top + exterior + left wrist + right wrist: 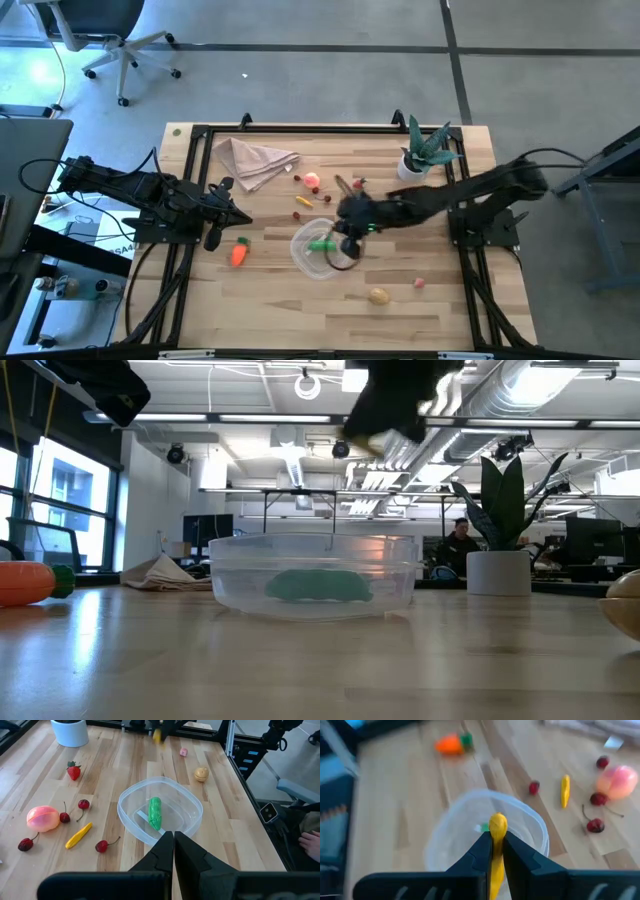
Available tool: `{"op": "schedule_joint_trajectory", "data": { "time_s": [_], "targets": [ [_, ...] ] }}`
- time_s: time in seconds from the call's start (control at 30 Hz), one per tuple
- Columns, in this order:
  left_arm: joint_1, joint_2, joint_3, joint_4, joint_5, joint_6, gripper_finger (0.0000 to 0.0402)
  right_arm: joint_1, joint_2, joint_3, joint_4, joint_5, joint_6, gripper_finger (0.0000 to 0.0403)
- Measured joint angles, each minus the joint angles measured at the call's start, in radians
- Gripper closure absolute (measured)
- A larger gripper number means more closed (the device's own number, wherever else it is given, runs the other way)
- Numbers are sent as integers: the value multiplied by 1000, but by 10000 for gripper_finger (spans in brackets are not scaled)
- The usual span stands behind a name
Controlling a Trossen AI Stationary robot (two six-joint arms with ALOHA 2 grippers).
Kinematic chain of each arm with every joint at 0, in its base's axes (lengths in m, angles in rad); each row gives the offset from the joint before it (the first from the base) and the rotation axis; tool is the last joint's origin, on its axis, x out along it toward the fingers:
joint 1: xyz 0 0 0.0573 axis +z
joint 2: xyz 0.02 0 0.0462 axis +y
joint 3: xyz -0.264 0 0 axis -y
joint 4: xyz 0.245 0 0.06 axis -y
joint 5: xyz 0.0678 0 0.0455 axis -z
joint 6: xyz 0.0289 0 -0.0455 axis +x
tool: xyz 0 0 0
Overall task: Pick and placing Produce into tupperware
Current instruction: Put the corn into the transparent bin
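Placing step, by my read: right gripper [494,851], at centre frame in the high view, is clamped on a slim yellow piece [496,827] above the clear tupperware [312,262], which sits just below centre and already holds a green cucumber [155,812]. Next move likely calls for lowering inside the rim and parting the fingers so the piece drops clear of the wall. Left gripper [173,851] waits closed and empty at left of the table beside the carrot [238,253]; no readable writing or labels anywhere.
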Motion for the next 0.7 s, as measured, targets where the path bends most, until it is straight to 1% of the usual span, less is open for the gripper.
{"op": "schedule_joint_trajectory", "data": {
  "time_s": [0.13, 0.4, 0.53, 0.7],
  "targets": [
    [0, 0, 0, 0, 0, 0, 396, -35, 136, 42, -2, -58, -50, 379],
    [0, 0, 0, 0, 0, 0, 396, -54, 337, 122, -3, -64, -113, 379],
    [0, 0, 0, 0, 0, 0, 396, -59, 390, 141, -31, -58, -116, 379],
    [0, 0, 0, 0, 0, 0, 396, -58, 405, 141, -38, -48, -136, 379]
  ]
}}
